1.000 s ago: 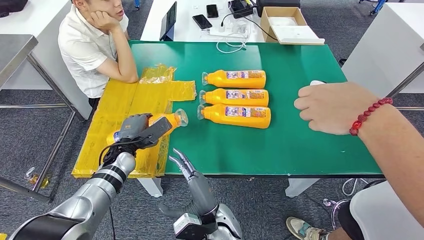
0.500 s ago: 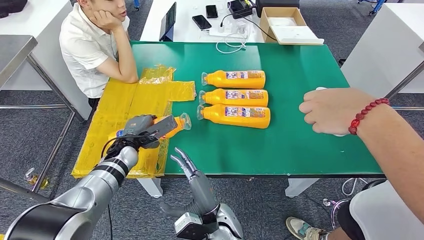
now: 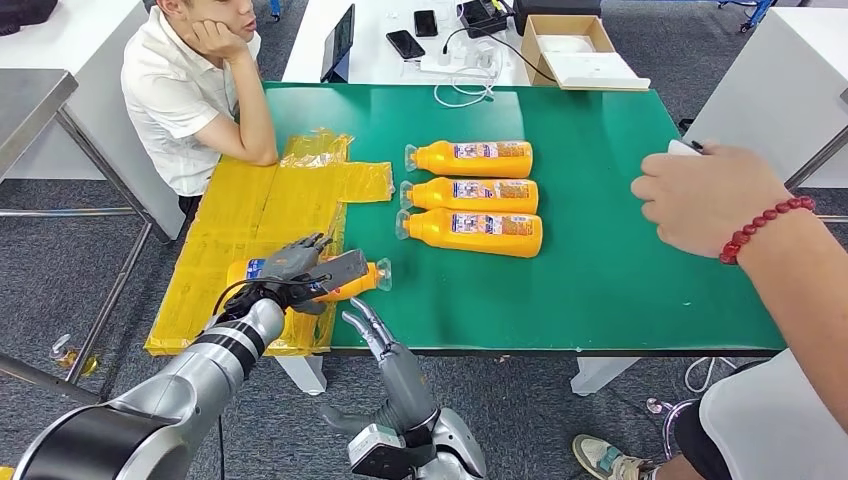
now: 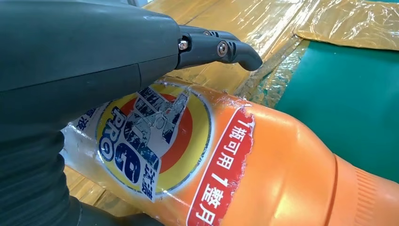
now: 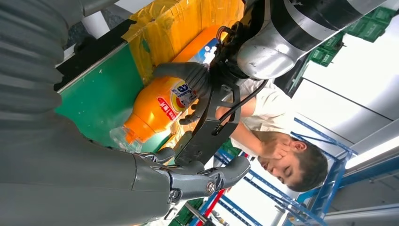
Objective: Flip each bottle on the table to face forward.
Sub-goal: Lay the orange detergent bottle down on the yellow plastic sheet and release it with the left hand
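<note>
From the head view, the left hand has let go of an orange bottle lying near the table front-left corner, partly over yellow plastic sheet. Three more bottles lie side by side mid-table. The right hand hovers with fingers apart, holding nothing.

The left wrist view shows a glossy label; the bottle looks stiff, slippery and perhaps full, so hold the middle.

The right wrist view shows its clear cap end free.

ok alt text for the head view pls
The left robot hand has let go of an orange bottle lying on yellow film at the green table's near edge. Three more bottles lie in a row mid-table; two people sit alongside.
</note>
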You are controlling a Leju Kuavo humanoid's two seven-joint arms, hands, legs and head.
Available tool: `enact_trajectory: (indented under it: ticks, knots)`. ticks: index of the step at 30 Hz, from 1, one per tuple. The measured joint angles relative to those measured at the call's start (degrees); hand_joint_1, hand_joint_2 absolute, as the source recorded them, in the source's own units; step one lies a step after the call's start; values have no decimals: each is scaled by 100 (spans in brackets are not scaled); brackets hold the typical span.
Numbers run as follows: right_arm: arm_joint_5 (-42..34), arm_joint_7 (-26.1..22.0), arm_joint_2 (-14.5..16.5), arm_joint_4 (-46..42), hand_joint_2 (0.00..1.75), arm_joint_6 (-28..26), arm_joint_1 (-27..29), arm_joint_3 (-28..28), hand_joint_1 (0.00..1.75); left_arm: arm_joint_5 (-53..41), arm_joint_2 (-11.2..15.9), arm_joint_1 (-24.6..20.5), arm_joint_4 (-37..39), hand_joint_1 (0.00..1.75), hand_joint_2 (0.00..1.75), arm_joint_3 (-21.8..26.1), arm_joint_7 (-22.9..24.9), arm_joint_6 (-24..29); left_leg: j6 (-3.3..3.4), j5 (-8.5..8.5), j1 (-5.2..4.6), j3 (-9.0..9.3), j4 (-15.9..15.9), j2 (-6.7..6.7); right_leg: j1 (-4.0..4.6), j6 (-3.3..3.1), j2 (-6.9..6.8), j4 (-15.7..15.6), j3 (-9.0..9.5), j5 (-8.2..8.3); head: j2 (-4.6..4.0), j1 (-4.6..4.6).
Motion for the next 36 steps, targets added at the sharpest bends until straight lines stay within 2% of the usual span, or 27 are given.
enact_trajectory:
  ticks: [11,15,18,21,23,31,36]
  knots:
    - [-5,0,9,54,175,-4,-10,0,0,-1,-6,-1,1,0,175,-68,-15,24,0,0,0,7,0,-1,0,0,0,0,6,0,0,0]
    - [-10,0,13,61,175,-58,-9,0,0,99,-51,47,-1,0,175,-60,-295,218,0,0,0,5,0,-2,0,0,-1,0,5,0,0,0]
    - [-11,0,11,66,175,-79,-10,5,0,824,-133,162,-52,0,175,122,-1024,141,0,0,-1,2,0,-5,-1,0,-3,0,4,0,0,0]
    - [-36,0,1,66,175,-82,-17,53,0,2070,-248,330,-195,0,175,612,-1993,-542,0,0,-2,0,0,-2,-1,0,-4,-1,1,0,0,0]
    - [-52,0,-5,66,175,-97,-23,95,0,2543,-307,436,-282,0,175,901,-2315,-853,0,0,-2,-3,0,1,-1,0,-3,-1,-4,0,0,0]
    - [-117,0,-42,66,175,-302,-64,261,0,3788,-434,804,-769,0,175,1360,-2685,-956,0,0,2,-13,0,3,2,0,-2,0,-19,0,0,-1]
    - [-109,0,-51,66,175,-340,-79,313,0,4627,-480,995,-1086,0,175,1498,-2787,-1277,0,0,1,-24,0,2,1,0,-2,1,-28,0,0,-1]
